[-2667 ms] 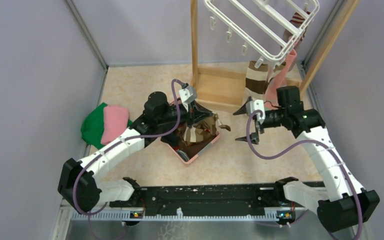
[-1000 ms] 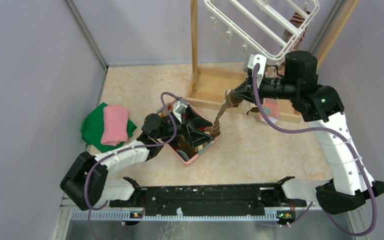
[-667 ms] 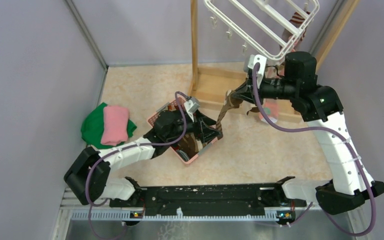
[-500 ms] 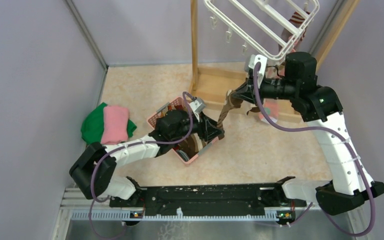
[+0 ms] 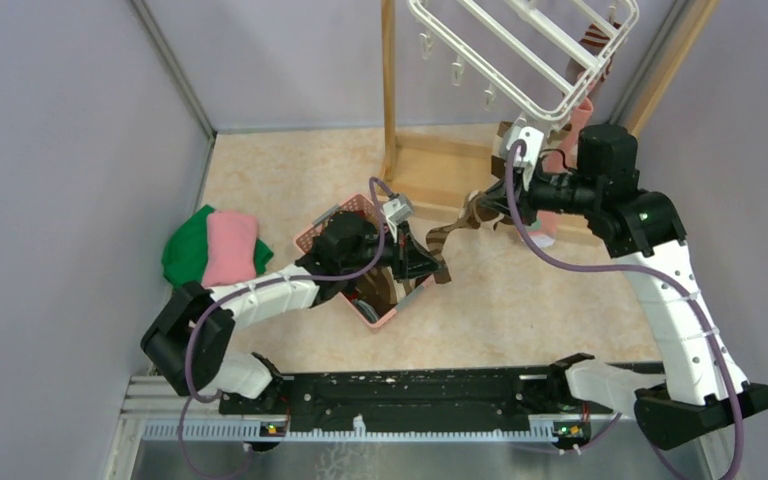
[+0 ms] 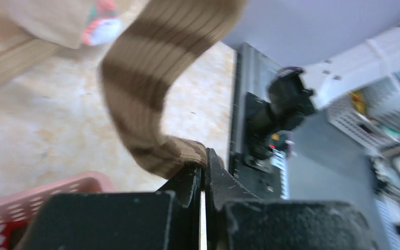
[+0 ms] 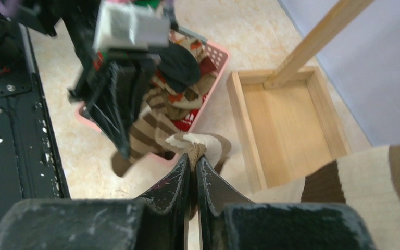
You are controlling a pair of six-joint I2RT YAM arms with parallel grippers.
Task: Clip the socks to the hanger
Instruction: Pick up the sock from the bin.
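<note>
Spanning the gap over the bench [image 5: 260, 180], the brown-striped sock [image 5: 448, 236] is gripped at one end by the left pincer [image 5: 434, 268] and at the other by the right pincer [image 5: 482, 203]. Both are closed tight on it, beside the pink basket [image 5: 384, 320] and below the white hanger [image 5: 520, 50].

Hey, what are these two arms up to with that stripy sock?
Both arms hold one brown striped sock between them: the left gripper is shut on one end, the right gripper on the other. It hangs by the pink basket holding more socks, not yet clipped to the white hanger.
</note>
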